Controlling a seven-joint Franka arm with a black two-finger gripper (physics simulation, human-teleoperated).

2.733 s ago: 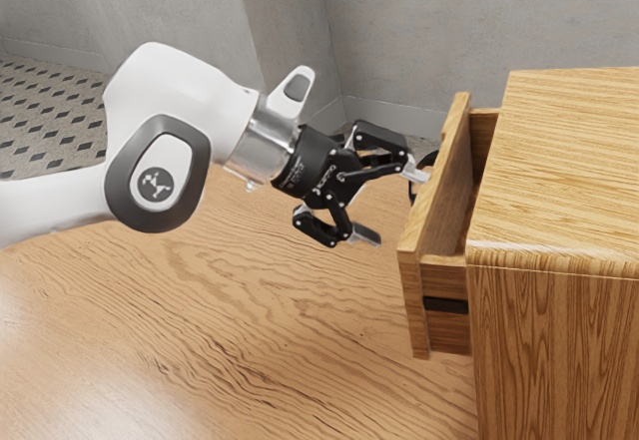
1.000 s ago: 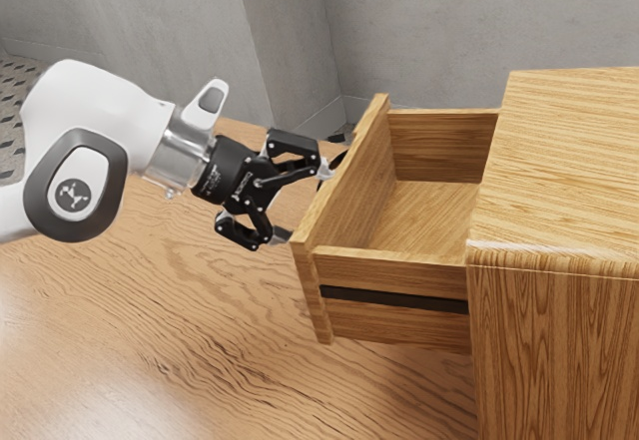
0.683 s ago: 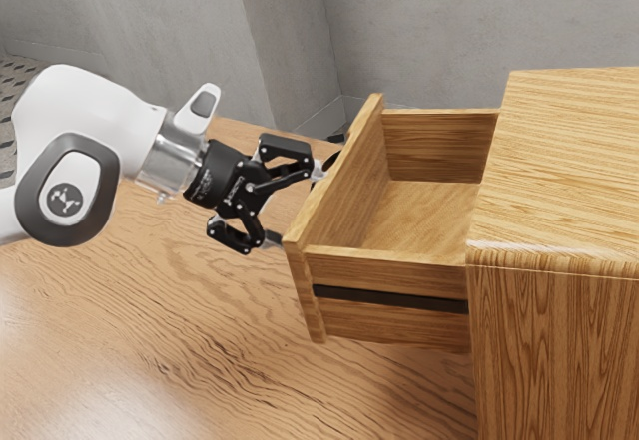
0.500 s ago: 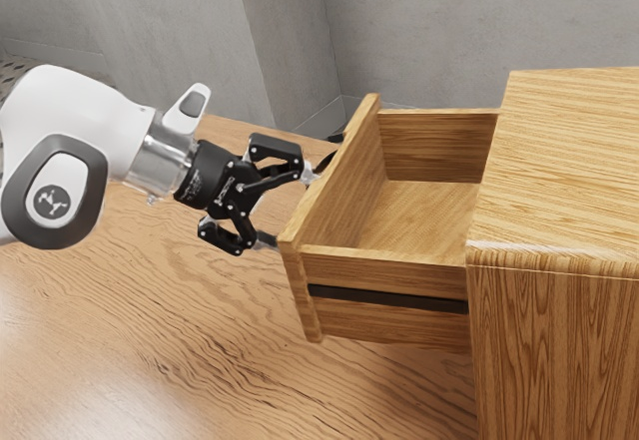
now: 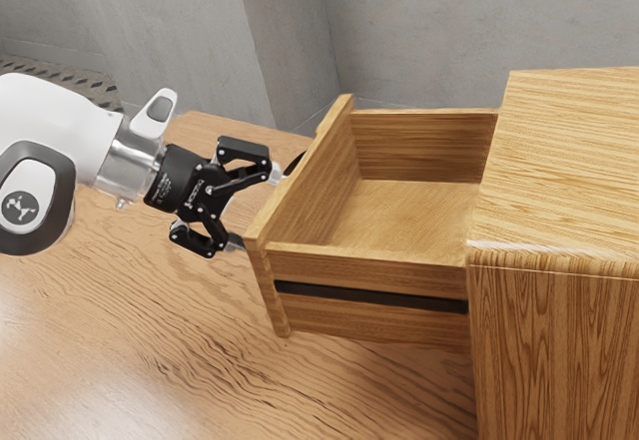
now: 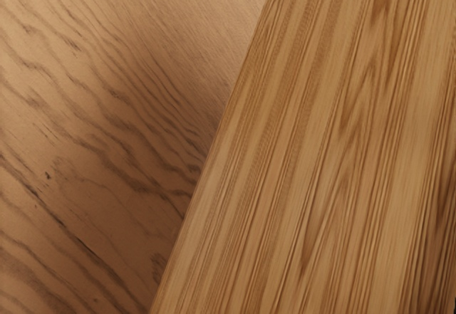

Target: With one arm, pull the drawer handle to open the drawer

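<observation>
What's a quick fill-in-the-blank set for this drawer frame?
1. The drawer stands ___, well out of the wooden cabinet.
2. The claw is at the drawer's ___ panel.
3. The arm reaches in from the exterior view's ___.
Missing words: open; front; left.

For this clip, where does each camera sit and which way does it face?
Exterior view: beside the arm, looking down across the wood surface at the open drawer and cabinet; the arm and gripper enter from the exterior view's left.
Wrist view: on the hand, facing the drawer front close up, with the wood surface beside it.
Shared: the drawer and the wood surface.
</observation>
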